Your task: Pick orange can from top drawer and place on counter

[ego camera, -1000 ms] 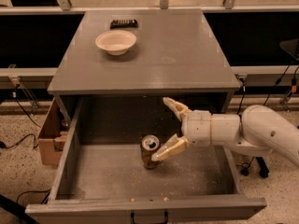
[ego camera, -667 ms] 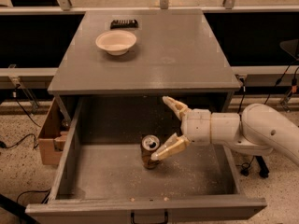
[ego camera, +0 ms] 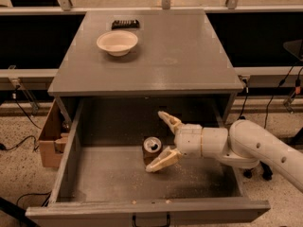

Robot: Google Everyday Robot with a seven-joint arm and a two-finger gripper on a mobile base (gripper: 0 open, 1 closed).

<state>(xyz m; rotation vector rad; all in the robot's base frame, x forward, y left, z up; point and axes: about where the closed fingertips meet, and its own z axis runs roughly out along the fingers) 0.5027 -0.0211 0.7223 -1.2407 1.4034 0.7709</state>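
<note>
The orange can (ego camera: 151, 148) stands upright on the floor of the open top drawer (ego camera: 142, 183), its silver lid facing up. My gripper (ego camera: 160, 141) is inside the drawer, reaching in from the right, with its two cream fingers spread wide. The near finger (ego camera: 161, 161) is in front of the can; the far finger (ego camera: 169, 120) is behind and to the right of the can, apart from it. The can is not held. The grey counter (ego camera: 180, 56) lies above the drawer.
A cream bowl (ego camera: 117, 42) and a small dark object (ego camera: 125, 23) sit on the counter's back left. A cardboard box (ego camera: 51, 136) stands left of the cabinet. Cables run on the floor at both sides. The drawer's front panel (ego camera: 147, 212) has a dark handle.
</note>
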